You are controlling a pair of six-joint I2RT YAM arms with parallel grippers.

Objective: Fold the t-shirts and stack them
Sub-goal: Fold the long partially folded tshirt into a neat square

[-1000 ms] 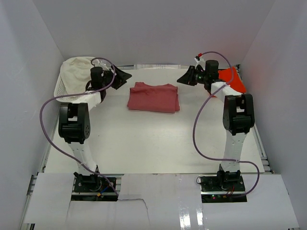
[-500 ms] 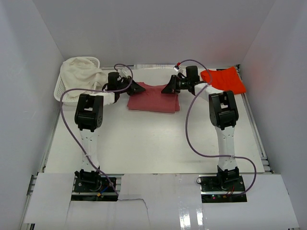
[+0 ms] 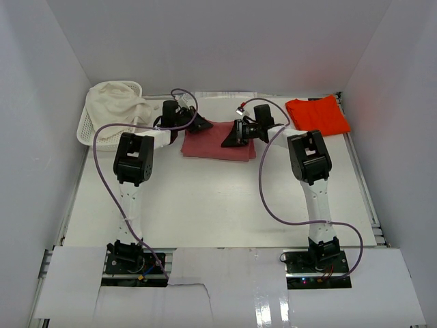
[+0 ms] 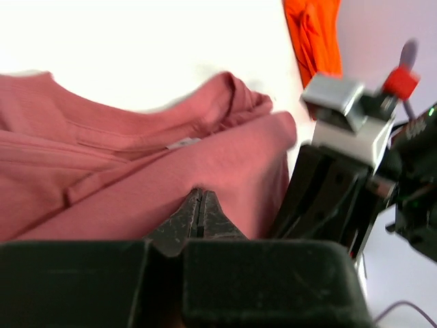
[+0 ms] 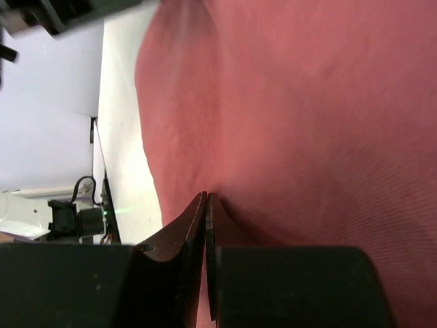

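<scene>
The folded rose-red t-shirt (image 3: 217, 143) lies at upper centre of the bench (image 3: 205, 205) in the top view, its upper corners hidden under both grippers. The left gripper (image 4: 199, 199) is closed, tips on the cloth. The right gripper (image 5: 205, 199) is closed against it too. Whether either pinches a fold is unclear. The orange-red t-shirt (image 3: 317, 114) lies at upper right. A cream cloth (image 3: 116, 99) hides most of the white basket (image 3: 87, 127).

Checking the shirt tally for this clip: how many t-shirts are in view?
2: a folded rose-red shirt in the far middle, an orange shirt at far right. White cloth in the basket may be another.
</scene>
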